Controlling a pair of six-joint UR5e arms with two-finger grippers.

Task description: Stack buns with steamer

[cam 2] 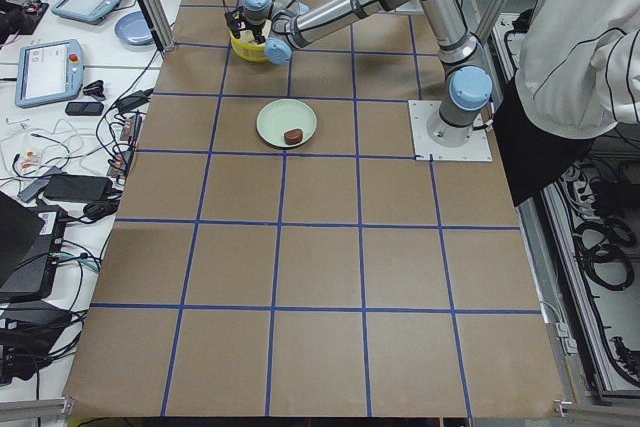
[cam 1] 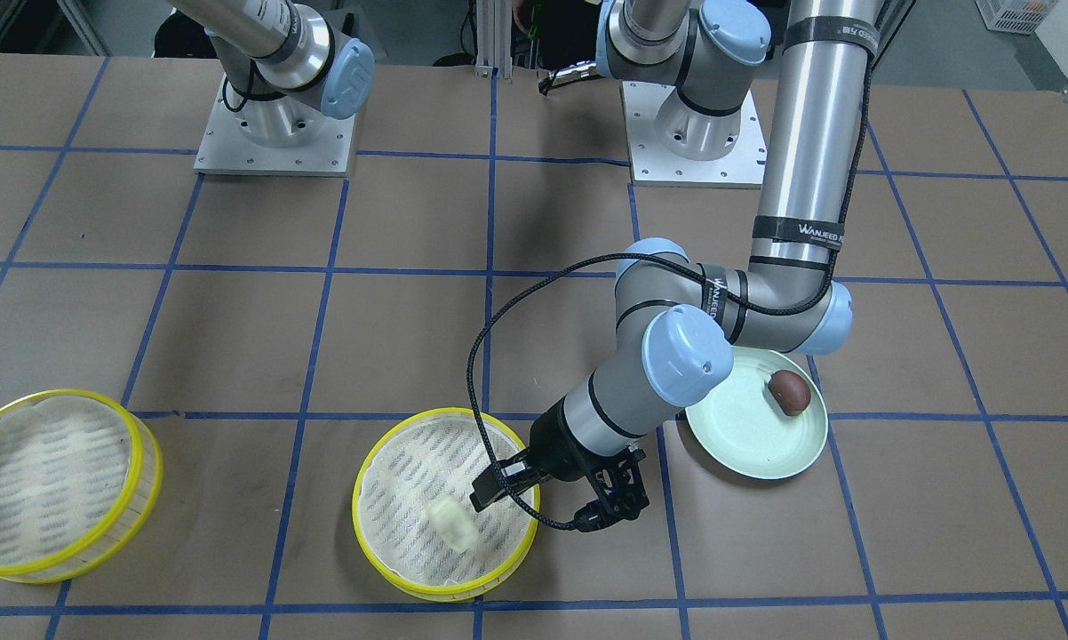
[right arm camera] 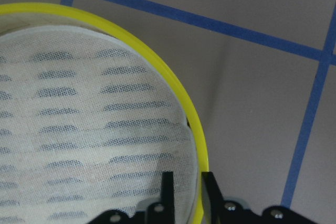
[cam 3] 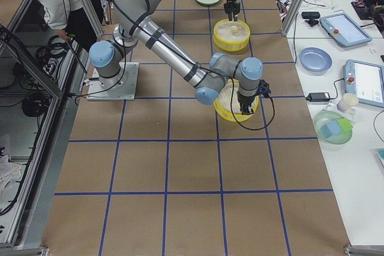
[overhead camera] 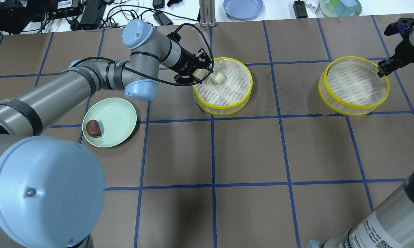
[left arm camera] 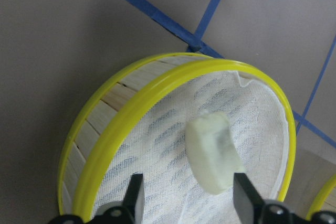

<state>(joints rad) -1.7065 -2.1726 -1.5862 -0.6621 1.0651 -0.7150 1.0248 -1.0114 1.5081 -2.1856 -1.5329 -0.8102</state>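
The cream-white bun [left arm camera: 212, 153] lies in the middle steamer tray [overhead camera: 222, 108], just under the left gripper [left arm camera: 188, 182], whose fingers are spread apart. The dark bun [cam 1: 790, 392] sits on the green plate [cam 1: 747, 444]. The right gripper [right arm camera: 188, 182] straddles the rim of the other tray [right arm camera: 197, 135]; I cannot tell if it clamps.

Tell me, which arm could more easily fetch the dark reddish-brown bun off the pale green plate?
Left, likely. The dark reddish-brown bun sits on the pale green plate beside that arm, and the left gripper is open. The right gripper straddles the rim of the empty yellow-rimmed tray.
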